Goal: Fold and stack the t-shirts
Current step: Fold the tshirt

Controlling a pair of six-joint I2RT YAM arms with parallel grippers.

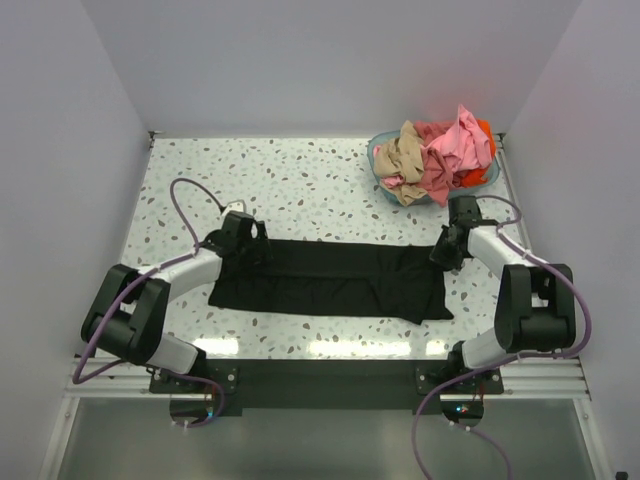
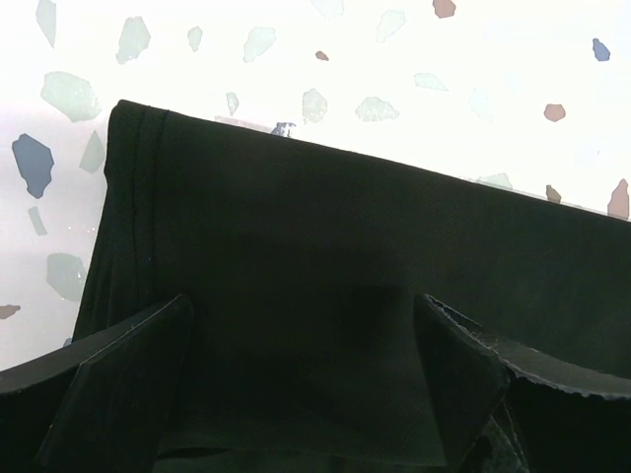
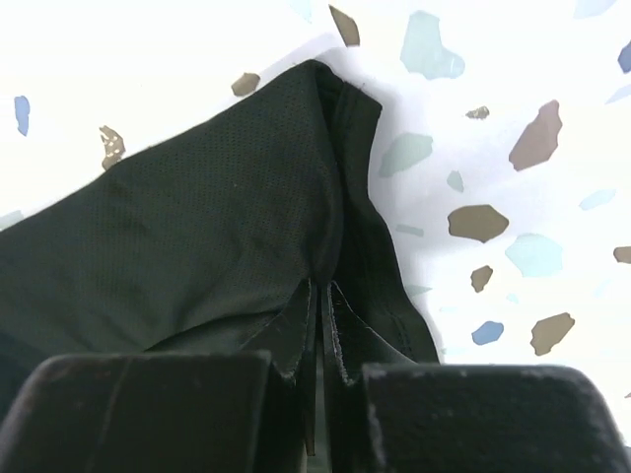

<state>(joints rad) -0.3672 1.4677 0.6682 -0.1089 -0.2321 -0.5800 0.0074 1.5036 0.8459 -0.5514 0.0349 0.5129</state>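
Note:
The large black t-shirt lies as a long flat band across the table's middle. My left gripper hovers over its left end; in the left wrist view its fingers stand wide apart above the black t-shirt, holding nothing. My right gripper is at the shirt's far right corner. In the right wrist view it is shut on a pinched fold of the black cloth. The pink, tan-beige and orange-red shirts sit crumpled in the basket.
The teal round basket stands at the back right of the speckled table, just behind my right arm. White walls close in the table on the left, back and right.

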